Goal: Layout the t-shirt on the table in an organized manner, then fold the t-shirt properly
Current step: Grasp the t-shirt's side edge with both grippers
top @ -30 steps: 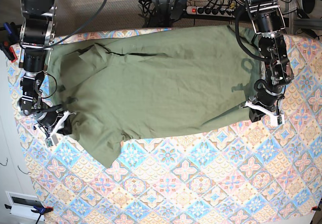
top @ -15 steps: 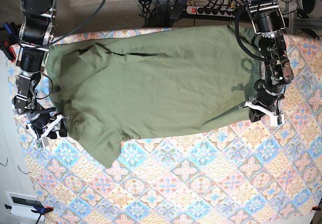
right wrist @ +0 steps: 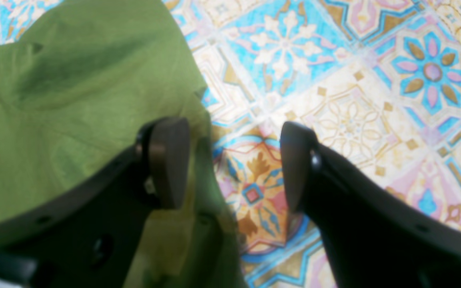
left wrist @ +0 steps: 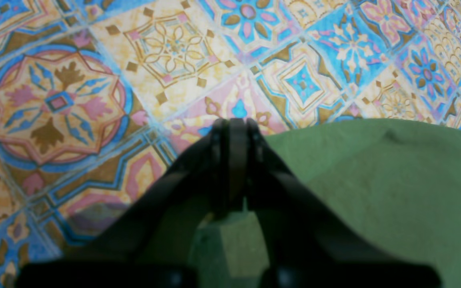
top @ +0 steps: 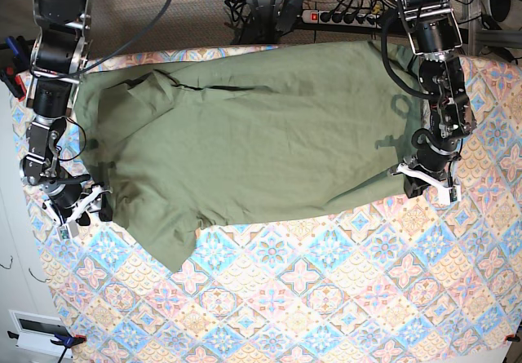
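Flattening the t-shirt (top: 261,143) looks like the step in hand; no fold worth starting yet. Spread wide across the near half of the worktop (top: 326,298), mostly smooth through the middle, but rumpled and doubled over at the near corner on the right arm's side (top: 151,86), with a loose flap (top: 175,245) trailing toward the far edge.

Right claw (right wrist: 230,164): fingers well apart, holding nothing, hanging just over the patterned cloth with the green edge lying against one finger (right wrist: 166,160). Left claw (left wrist: 233,132): fingers pressed together, tips right at the shirt's edge at the opposite far corner. Cannot tell whether any cloth is actually pinched between them.

To do this well, probably:
- Keep the left corner anchored and low, so that a pull from the other side stretches the cloth rather than dragging the whole garment.
- Bring the open right claw down over the very border of the cloth, one finger under and one over if possible, and close on a single layer only.
- Pull outward and slightly toward the far edge, gently, since soft cloth bunches easily.
- Deal with the doubled-over near corner and the trailing flap separately afterward.

Main risks: grabbing the patterned cover along with the shirt, or catching two layers and locking in a crease.
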Tool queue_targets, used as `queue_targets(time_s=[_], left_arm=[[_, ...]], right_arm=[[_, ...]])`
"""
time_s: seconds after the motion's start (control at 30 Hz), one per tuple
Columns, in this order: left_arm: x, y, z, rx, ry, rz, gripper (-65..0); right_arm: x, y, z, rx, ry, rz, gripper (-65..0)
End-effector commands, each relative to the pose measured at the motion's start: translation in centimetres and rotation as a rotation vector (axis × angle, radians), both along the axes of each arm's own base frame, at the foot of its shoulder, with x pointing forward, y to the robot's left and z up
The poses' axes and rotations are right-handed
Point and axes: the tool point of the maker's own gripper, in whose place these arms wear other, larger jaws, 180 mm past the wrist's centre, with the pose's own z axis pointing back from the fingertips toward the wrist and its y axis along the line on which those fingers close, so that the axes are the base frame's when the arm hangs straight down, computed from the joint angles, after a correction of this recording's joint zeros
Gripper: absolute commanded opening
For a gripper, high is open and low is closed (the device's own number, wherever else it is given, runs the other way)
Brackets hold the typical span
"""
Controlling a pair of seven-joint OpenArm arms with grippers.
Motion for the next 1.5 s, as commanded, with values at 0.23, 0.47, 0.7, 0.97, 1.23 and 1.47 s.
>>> queue_targets(time_s=[0.23, 0.47, 0.7, 0.97, 1.23, 1.47], left_arm=[[1.1, 0.3, 2.0, 0.009, -0.063, -0.001, -65.0], [1.1, 0.5, 1.9, 0.008, -0.063, 0.004, -65.0], [1.1, 0.5, 1.9, 0.009, -0.062, 0.002, -65.0], [1.1, 0.4, 1.9, 0.009, -0.062, 0.001, -65.0], [1.1, 0.3, 1.9, 0.009, -0.062, -0.001, -65.0], [1.1, 0.3, 1.9, 0.009, -0.062, -0.001, -65.0]], right_arm=[[1.1, 2.1, -0.1, 0.065, -0.024, 0.003, -30.2], [1.3, 3.3, -0.4, 0.086, -0.021, 0.013, -30.3], [1.3, 3.3, -0.4, 0.087, -0.023, 0.011, -32.6], [1.3, 3.3, -0.4, 0.086, -0.023, 0.013, -51.5], [1.4, 3.3, -0.2, 0.084, -0.028, 0.015, -64.5], [2.3, 3.6, 1.8, 0.064, -0.084, 0.034, -64.5]])
